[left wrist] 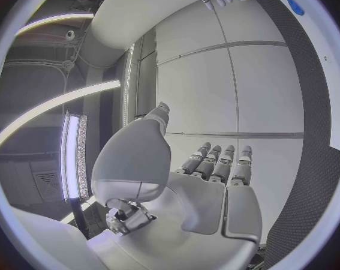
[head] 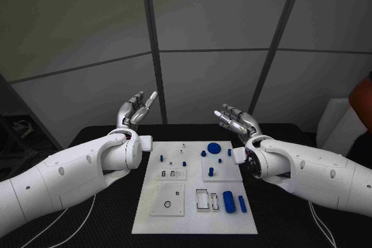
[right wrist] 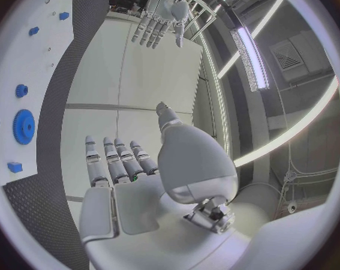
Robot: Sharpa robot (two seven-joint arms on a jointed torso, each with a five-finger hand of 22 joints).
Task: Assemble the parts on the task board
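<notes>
The task board lies flat in the middle of the black desk, its long axis running straight away from the robot, between the two forearms. Both hands are raised well above it, palms turned inward: the left hand stands over the board's far-left corner, the right hand over its far-right corner, each with fingers spread and holding nothing. So every part lies below and nearer the robot than either hand; any reach must come down and back toward the body.

On the board, the blue gear sits at the far end toward the right, closest to the right hand. The thick blue cylinder and the thin blue rod lie side by side near the front right, long axes parallel to the board's length, also on the right hand's side. Small blue pegs dot the middle, roughly even between the hands. By position, the right hand looks better placed for the larger parts.
</notes>
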